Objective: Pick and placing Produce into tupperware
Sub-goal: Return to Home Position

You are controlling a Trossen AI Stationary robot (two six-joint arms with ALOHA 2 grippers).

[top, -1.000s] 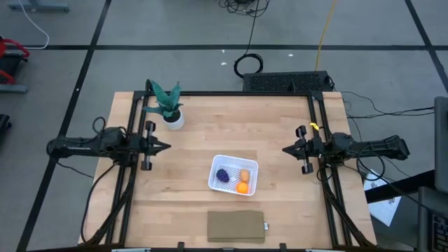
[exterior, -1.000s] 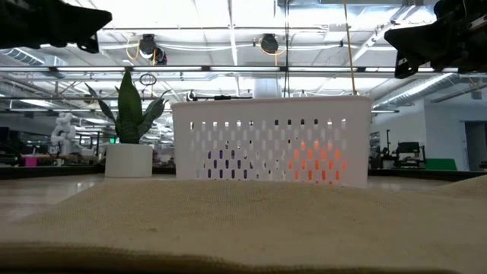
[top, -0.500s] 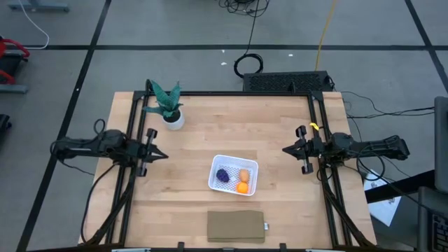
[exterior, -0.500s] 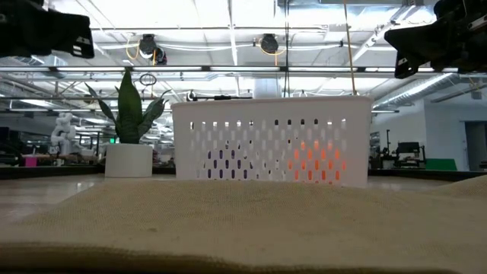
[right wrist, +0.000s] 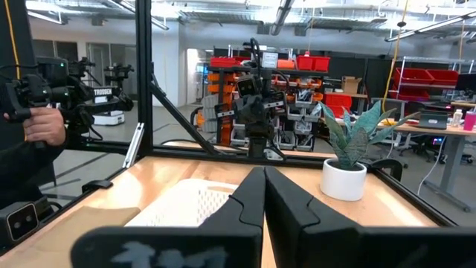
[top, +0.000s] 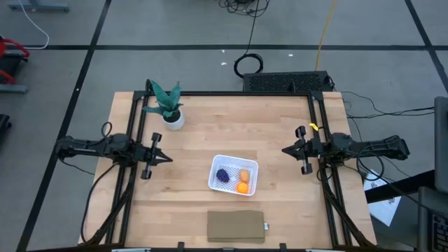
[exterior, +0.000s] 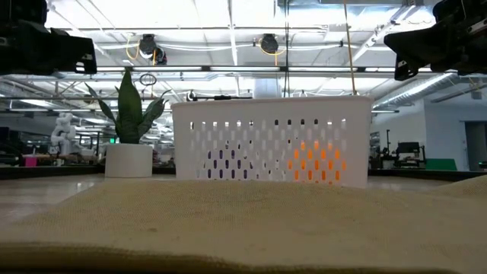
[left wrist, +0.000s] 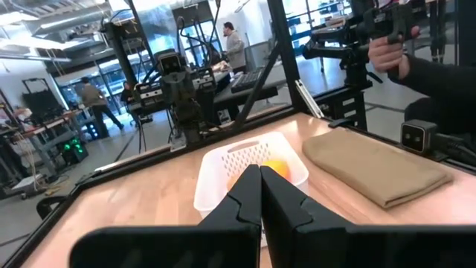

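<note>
From above, we see the tupperware at lower centre holding the purple cluster, tan lump and orange ball. It sits well apart from the left gripper at mid-left and the right gripper at mid-right. At table level, the orange ball glows through the container's slotted wall. In each wrist view we find the fingers pressed together, holding nothing.

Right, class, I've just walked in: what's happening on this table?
All three toy produce pieces lie in the white basket: a purple cluster, a tan lump and an orange ball. Neither arm holds anything. The left gripper hangs shut over the left side of the table, the right gripper shut over the right side, both well apart from the basket.
</note>
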